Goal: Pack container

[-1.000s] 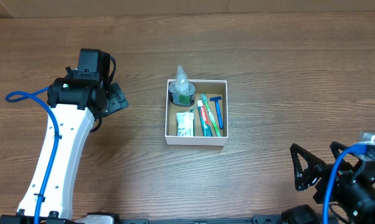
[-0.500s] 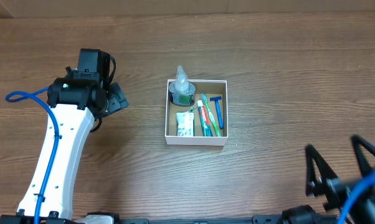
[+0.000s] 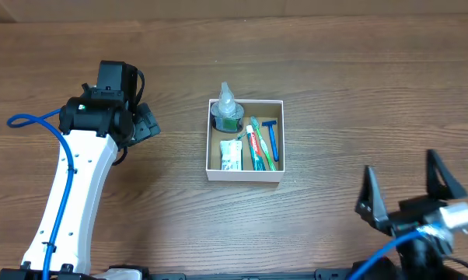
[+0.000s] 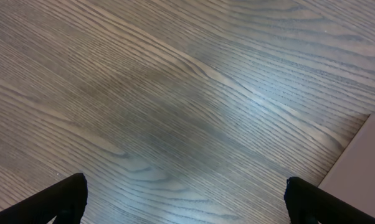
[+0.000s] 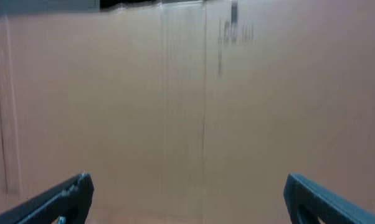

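Observation:
The container (image 3: 244, 176), a small white-walled box with a brown floor, sits at the table's middle. It holds a green bottle with a clear cap (image 3: 227, 109), a small toothpaste tube (image 3: 231, 156), toothbrushes (image 3: 257, 149) and a blue razor (image 3: 272, 140). My left gripper (image 3: 144, 124) hovers left of the container, open and empty; its wrist view (image 4: 187, 205) shows only wood grain between the fingers. My right gripper (image 3: 406, 190) is open and empty at the front right, well away from the container; its wrist view (image 5: 187, 199) faces a plain tan surface.
The wooden table (image 3: 358, 93) is bare around the container. A pale flat corner (image 4: 362, 168) shows at the right edge of the left wrist view. The left arm's white link and blue cable (image 3: 63, 202) lie along the front left.
The right gripper has swung at the front right, from lying low at the corner to standing with both fingers spread wide and further back. The left arm and the container have not moved.

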Motion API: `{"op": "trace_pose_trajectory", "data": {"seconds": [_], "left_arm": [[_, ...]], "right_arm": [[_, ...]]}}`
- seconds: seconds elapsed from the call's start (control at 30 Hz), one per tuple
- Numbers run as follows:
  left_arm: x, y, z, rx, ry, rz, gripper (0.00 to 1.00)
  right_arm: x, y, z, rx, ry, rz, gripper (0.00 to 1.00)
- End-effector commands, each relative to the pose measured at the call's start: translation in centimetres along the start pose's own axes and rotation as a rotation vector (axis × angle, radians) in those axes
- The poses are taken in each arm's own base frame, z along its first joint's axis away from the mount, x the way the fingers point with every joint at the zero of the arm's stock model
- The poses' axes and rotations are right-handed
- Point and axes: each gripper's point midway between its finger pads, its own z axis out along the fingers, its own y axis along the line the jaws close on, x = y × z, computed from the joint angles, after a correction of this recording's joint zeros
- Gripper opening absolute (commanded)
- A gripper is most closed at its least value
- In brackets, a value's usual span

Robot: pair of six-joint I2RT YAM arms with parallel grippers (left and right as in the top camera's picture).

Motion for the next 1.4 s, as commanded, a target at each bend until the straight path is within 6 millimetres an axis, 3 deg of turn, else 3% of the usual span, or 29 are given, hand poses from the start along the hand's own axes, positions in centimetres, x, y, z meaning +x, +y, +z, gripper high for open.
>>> {"op": "trace_pose_trajectory", "data": {"seconds": [0.0,0.2,0.4,0.9,1.0,1.37], "left_arm": [[-0.8,0.1,-0.9,0.006,-0.037,0.008,1.0],[-0.8,0.1,-0.9,0.006,-0.037,0.008,1.0],[-0.8,0.1,-0.9,0.006,-0.037,0.008,1.0],[-0.8,0.1,-0.9,0.006,-0.037,0.008,1.0],[-0.8,0.1,-0.9,0.006,-0.037,0.008,1.0],[-0.8,0.1,-0.9,0.006,-0.037,0.008,1.0]], "right_arm": [[3.7,0.0,0.7,-0.006,0.023,-0.008,1.0],[8.3,-0.6,1.1,0.017,0.024,-0.008,1.0],[11.1,-1.3,0.7,0.045,0.064,-0.015,1.0],[20.1,-1.7,-0.6,0.063,0.318,0.004,1.0],[21.3,-1.8,-1.1,0.065,0.37,0.008,1.0],[21.2,-1.7,-1.0,0.064,0.368,0.009,1.0]]}}
